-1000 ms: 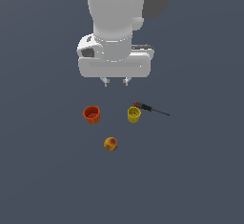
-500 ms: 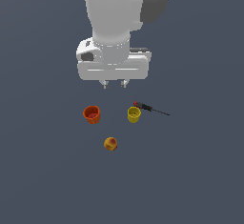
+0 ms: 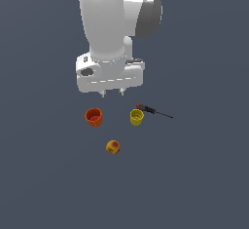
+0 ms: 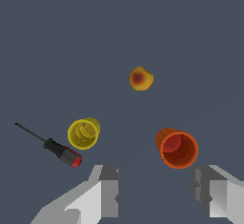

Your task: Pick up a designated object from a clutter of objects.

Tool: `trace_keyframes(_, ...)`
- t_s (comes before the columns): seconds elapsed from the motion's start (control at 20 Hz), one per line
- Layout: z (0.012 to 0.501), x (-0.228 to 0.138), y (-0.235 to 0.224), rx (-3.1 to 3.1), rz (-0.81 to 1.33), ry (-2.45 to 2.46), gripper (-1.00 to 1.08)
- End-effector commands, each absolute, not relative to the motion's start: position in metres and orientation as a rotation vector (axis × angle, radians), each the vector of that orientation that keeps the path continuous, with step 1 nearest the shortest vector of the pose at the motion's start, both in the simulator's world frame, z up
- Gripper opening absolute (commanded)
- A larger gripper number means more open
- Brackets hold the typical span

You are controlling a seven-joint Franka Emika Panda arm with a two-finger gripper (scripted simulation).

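- Gripper [image 3: 112, 93] hung above the floor, jaws spread wide, nothing between them; wrist view showed both fingers [image 4: 107, 189] apart with a bare gap.
- Fingertips sat clear of every item, no contact.
- Orange-red cup [image 3: 93, 117] stood upright on the floor, just below and slightly toward the exterior view's left of the gripper; in the wrist view [image 4: 177, 147] its open rim faced the camera, close to one finger but not between the two.
- Yellow cup [image 3: 137, 117] stood level with it on the exterior view's right, apart from it.
- Dark screwdriver [image 3: 153, 110], red at the handle end, lay just beside the yellow cup on the right; touching or not, couldn't tell.
- Yellow-red fruit [image 3: 113, 147] sat nearer the camera, between the two cups, apart from both.
- White arm [image 3: 114, 23] rose above the gripper.
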State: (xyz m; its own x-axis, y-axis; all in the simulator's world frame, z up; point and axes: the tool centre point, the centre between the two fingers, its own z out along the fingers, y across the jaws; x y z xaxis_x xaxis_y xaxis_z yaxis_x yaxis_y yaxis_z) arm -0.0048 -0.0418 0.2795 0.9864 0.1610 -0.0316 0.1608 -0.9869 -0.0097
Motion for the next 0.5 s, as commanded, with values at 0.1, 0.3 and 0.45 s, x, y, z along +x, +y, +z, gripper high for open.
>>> trace_keyframes(0.1, 0.256, -0.009, -0.054, -3.109, 0.06, -0.393, 0.28)
trace_keyframes(0.3, 0.234, -0.014, -0.065, -3.089, 0.069, -0.522, 0.28)
trace_keyframes(0.45, 0.218, -0.018, -0.073, -3.07, 0.075, -0.618, 0.28)
